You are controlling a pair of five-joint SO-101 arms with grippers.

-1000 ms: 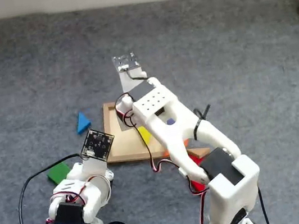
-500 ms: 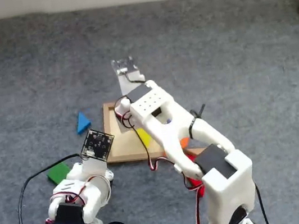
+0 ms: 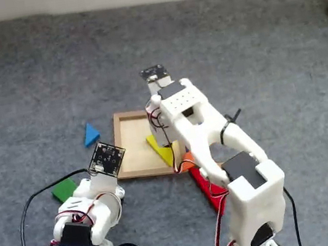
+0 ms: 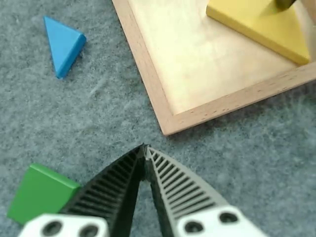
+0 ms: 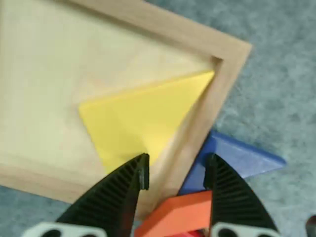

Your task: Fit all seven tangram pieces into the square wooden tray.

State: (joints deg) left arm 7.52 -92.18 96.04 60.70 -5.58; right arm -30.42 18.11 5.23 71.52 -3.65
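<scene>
Looking down from the high view, the square wooden tray (image 3: 131, 114) sits on the grey carpeted desk (image 3: 265, 51). The right arm (image 3: 194, 118) is bent over one side of the tray. A yellow triangle (image 3: 163, 150) lies inside the tray, under that arm. An orange piece (image 3: 186, 164) and a red piece (image 3: 204, 186) lie just outside the rim, below the same arm. The left arm (image 3: 83, 226) is folded back short of the tray. A blue triangle (image 3: 91, 134) and a green block (image 3: 64, 190) lie on the carpet on that arm's side, apart from the tray.

The left wrist view has the left jaws closed tip to tip with nothing between them, over bare carpet. A corner of the tray (image 4: 148, 74) lies just ahead of the tips. The yellow triangle (image 4: 261, 24) is farther ahead, inside the tray. The blue triangle (image 4: 64, 42) is well ahead and off to the other side, and the green block (image 4: 39, 192) lies beside the jaws, near their base.

The right wrist view has the right jaws open and gripping nothing. The tray's rim (image 5: 217, 98) runs out ahead from between the tips. The yellow triangle (image 5: 143, 118) lies just ahead of one tip, its far point tucked into the tray's corner. A dark blue piece (image 5: 232, 158) lies outside the rim by the other tip. The orange piece (image 5: 177, 212) sits between the jaws, nearer the wrist.
</scene>
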